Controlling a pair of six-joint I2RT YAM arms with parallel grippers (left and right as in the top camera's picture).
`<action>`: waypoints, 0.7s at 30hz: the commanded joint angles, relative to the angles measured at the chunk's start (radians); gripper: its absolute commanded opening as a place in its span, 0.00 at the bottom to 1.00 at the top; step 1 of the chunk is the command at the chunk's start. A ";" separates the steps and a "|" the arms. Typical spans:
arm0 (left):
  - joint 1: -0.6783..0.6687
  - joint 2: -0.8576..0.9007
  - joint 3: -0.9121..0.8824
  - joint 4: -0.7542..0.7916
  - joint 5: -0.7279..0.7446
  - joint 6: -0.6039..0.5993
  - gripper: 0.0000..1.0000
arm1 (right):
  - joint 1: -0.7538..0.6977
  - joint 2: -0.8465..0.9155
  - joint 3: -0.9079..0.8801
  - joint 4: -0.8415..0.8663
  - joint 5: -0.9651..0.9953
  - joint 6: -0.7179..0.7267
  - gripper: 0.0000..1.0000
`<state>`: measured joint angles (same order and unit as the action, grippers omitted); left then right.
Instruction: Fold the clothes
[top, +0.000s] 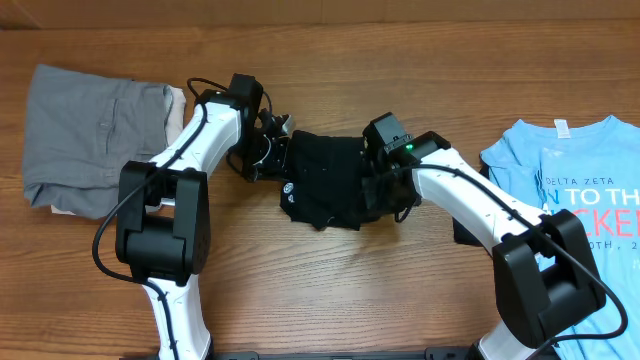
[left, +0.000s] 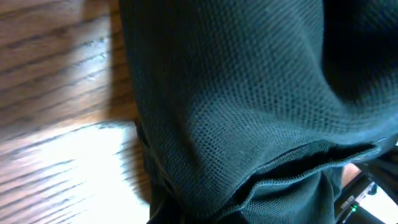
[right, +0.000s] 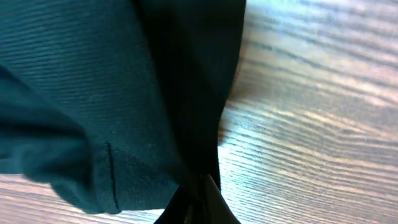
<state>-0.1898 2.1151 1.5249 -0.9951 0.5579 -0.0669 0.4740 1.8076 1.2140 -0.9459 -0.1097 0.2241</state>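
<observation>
Three lots of clothing lay on one wooden table (top: 400, 50), with two arms working among them.

1. Black garment (top: 325, 180): centre of the overhead frame, bunched into a rough block, flat on the wood. The left gripper (top: 275, 150) sat at its left edge and the right gripper (top: 385, 190) at its right edge, both pressed in against the cloth.
2. Grey clothes (top: 85, 125): upper left of the overhead frame, folded into a stack, well apart from the black garment. A pale edge showed under the stack on its right side.
3. Light blue T-shirt (top: 575, 200): right edge of the overhead frame, spread out, white lettering on its front, partly covered by the right arm (top: 480, 200).
4. Left arm (top: 195, 140): white with black joints, reaching from lower left up and across to the garment.

Left wrist view: knitted black garment (left: 249, 93) filled most of the frame, with a folded seam running across the lower right; bare table (left: 56, 93) at left. No fingers showed, so how far the left jaws stood open could not be told.

Right wrist view: black garment (right: 93, 93) filled the upper left and narrowed to a dark point at bottom centre; bare table (right: 311, 124) at right. Cloth and fingers merged there, so the state of the right jaws could not be told.
</observation>
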 joint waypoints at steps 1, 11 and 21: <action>0.034 -0.006 -0.010 -0.003 0.022 0.031 0.05 | 0.002 0.007 -0.034 -0.006 0.041 0.013 0.04; 0.092 -0.006 0.039 -0.101 0.142 0.073 0.66 | -0.008 -0.067 0.046 -0.002 -0.012 0.006 0.47; 0.099 -0.006 0.083 0.052 0.151 0.055 0.70 | -0.013 -0.090 0.068 0.286 -0.243 0.067 0.24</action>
<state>-0.0910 2.1151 1.5894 -0.9688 0.6819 -0.0223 0.4644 1.7184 1.2644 -0.7013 -0.2714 0.2474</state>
